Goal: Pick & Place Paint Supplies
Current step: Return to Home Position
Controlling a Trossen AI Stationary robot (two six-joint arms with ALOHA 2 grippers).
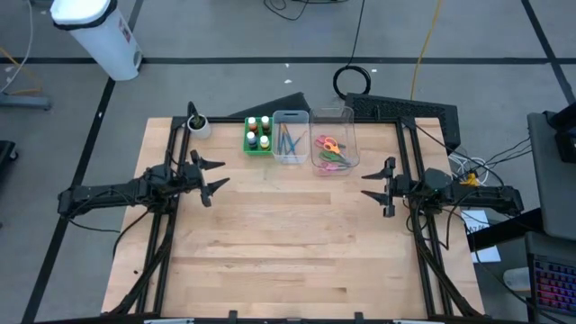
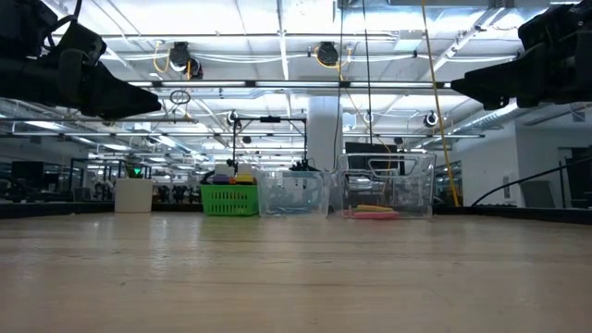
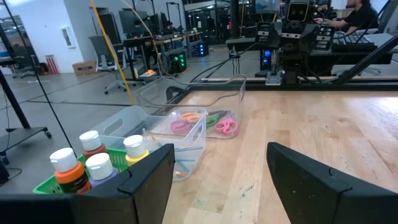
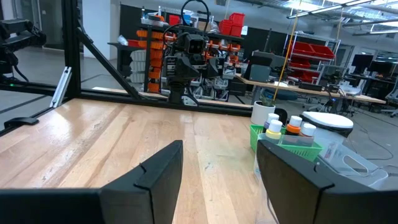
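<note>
The job looks to be at or near its end. The paint bottles (image 1: 258, 133), white-capped, stand together in the green tray (image 1: 245, 137) at the far side of the table (image 1: 288, 252). Just beside the tray, the thin brushes (image 1: 288, 141) lie inside a clear bin (image 1: 290, 113). The scissors (image 1: 330, 153), with orange, pink and green handles, lie in a 2nd clear bin (image 1: 335, 114) next to it. The 3 containers sit in a row along the far edge, close together. A white cup (image 1: 199, 128) stands apart from them, toward the far left corner, and what it holds is too small to tell.

From above, no bottle, brush or scissors shows loose on the bare wood, so nothing seems left to pick up.

The left arm (image 1: 117, 192) sits at the left edge of the table and the right arm (image 1: 468, 193) at the right edge, both raised off the surface and well away from the supplies. Each wrist view shows its jaws spread apart with nothing between them. What is left, by my reading, is only for the arms to settle at rest.
</note>
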